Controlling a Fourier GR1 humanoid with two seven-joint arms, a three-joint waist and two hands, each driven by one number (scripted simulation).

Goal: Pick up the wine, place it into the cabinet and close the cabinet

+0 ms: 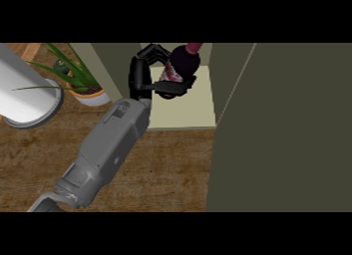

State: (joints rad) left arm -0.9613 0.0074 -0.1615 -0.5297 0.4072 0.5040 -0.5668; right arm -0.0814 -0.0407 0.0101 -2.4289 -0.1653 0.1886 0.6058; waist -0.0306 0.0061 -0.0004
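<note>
Dark wine bottle [183,62] with maroon neck and a reddish label too blurred to read, held upright-ish inside the open cabinet [180,114] over its pale shelf at far centre, left hand [150,74] fingers curled around it, potted plant [79,82] to the left.

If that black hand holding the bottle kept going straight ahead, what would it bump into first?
Probably the cabinet's back wall: the left hand, curled round the wine bottle, points into the open cabinet above its pale shelf. Depth is unclear.
</note>
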